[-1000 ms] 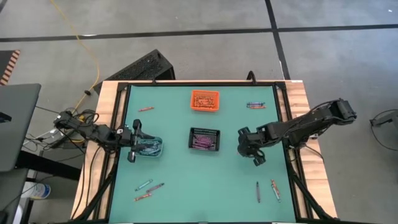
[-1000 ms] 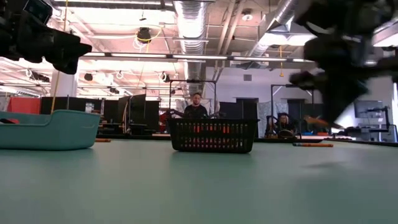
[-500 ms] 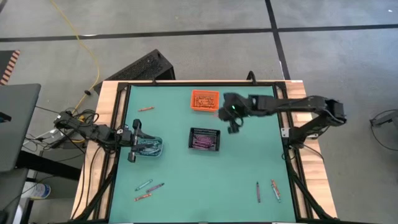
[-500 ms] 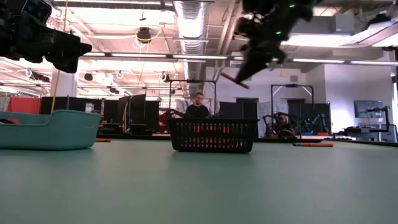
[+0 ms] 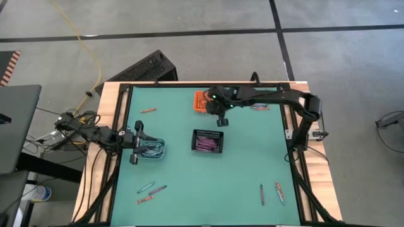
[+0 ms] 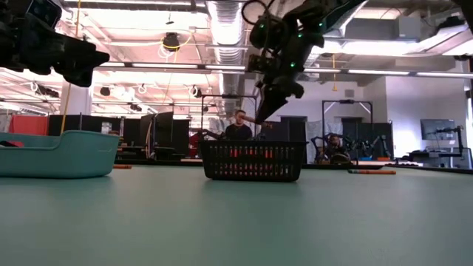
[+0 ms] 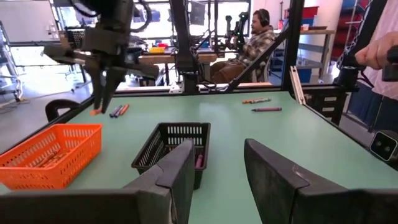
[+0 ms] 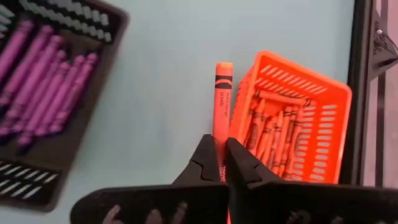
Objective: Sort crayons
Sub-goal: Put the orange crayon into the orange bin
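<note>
Right tool [image 8: 221, 163], pinching orange crayon [image 8: 221, 102], has swung from right of desk's centre to orange bin [image 8: 292, 124]; release pending. Left tool [image 7: 214, 165] spread above teal bin [image 5: 151, 150].

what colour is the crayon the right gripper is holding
Orange crayon in the right gripper; clearest in the right wrist view.

Three bins [image 5: 207, 140], ten loose crayons [image 5: 148, 110], two arms [image 5: 278, 98].
</note>
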